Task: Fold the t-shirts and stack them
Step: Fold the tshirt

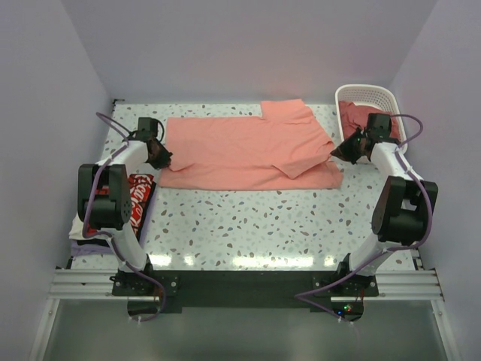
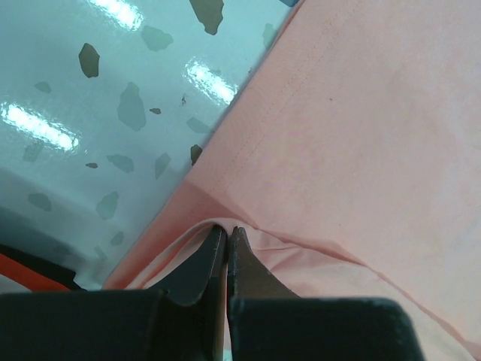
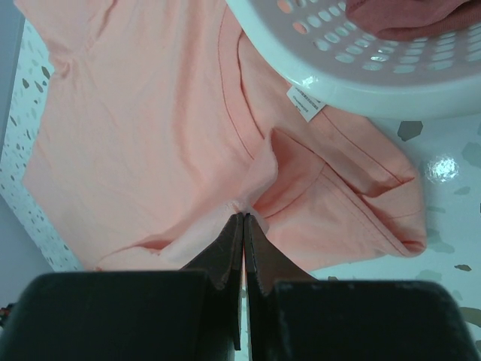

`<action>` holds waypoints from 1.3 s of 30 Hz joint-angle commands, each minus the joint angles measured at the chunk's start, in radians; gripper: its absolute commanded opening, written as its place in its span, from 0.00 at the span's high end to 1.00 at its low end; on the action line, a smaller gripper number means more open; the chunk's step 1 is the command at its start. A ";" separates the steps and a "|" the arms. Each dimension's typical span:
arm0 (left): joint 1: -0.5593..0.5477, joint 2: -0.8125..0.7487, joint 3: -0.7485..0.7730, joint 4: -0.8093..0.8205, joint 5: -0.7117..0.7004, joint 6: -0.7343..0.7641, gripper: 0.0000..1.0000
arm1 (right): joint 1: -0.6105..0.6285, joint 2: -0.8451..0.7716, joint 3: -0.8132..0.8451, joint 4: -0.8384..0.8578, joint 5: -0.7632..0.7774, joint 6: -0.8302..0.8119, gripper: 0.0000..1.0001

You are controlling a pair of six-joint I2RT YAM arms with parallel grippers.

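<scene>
The left end effector [image 1: 161,156] is pinching the left edge of the salmon-pink t-shirt [image 1: 240,150], its jaws pressed together on a thin fold of cloth. The right end effector [image 1: 342,149] is gripping the opposite end the same way, jaws closed on a small pinch of fabric just beside the collar. The shirt itself is lying spread across the far half of the desk [image 1: 248,218], stretched between the two arms, with one sleeve flopping loosely over the body near the right end. Both grips are holding very little cloth, so a lift or pull from here is risking a slip, and one side letting go would be dropping the shirt into a skewed heap. The right end is also sitting just beside the white basket [image 1: 391,94]. From the right wrist view the rim is overlapping the collar area and its label [image 3: 304,103], so dragging the cloth could be catching the basket and shifting it. The loose sleeve is likely to be carrying a crease into any fold. Uneven motion between the arms would be twisting the hem line. The basket, standing at the far right corner, is holding a reddish bundle of cloth [image 1: 355,114], probably another shirt. At the left edge, under the left arm, a printed t-shirt [image 1: 139,197] is lying on a pale layer [image 1: 86,242] that may be purple cloth, though it is too hidden to be sure.
</scene>
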 commanded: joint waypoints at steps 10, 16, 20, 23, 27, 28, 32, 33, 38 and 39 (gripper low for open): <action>0.054 -0.006 0.002 0.046 0.024 0.028 0.89 | -0.003 0.005 0.034 0.041 -0.011 0.006 1.00; 0.054 -0.018 0.006 0.067 0.048 0.040 0.52 | -0.003 0.006 0.034 0.045 -0.017 0.004 1.00; 0.054 -0.040 -0.002 0.069 0.058 0.041 0.41 | -0.003 0.014 0.040 0.052 -0.023 0.006 1.00; 0.055 -0.069 -0.031 0.076 0.062 0.034 0.37 | -0.003 0.028 0.047 0.059 -0.034 0.012 1.00; 0.049 -0.120 -0.083 0.116 0.072 0.028 0.26 | -0.002 0.055 0.063 0.082 -0.045 0.033 1.00; 0.040 -0.129 -0.100 0.124 0.072 0.028 0.23 | -0.002 0.064 0.080 0.087 -0.046 0.037 1.00; 0.015 -0.161 -0.108 0.132 0.088 0.028 0.20 | 0.011 0.136 0.149 0.096 -0.055 0.060 1.00; -0.012 -0.163 -0.108 0.127 0.084 0.028 0.19 | 0.014 0.153 0.168 0.096 -0.054 0.066 1.00; -0.060 -0.158 -0.108 0.132 0.079 0.014 0.19 | 0.035 0.248 0.283 0.090 -0.068 0.086 1.00; -0.064 -0.155 -0.108 0.136 0.079 0.013 0.19 | 0.038 0.273 0.295 0.085 -0.069 0.086 0.99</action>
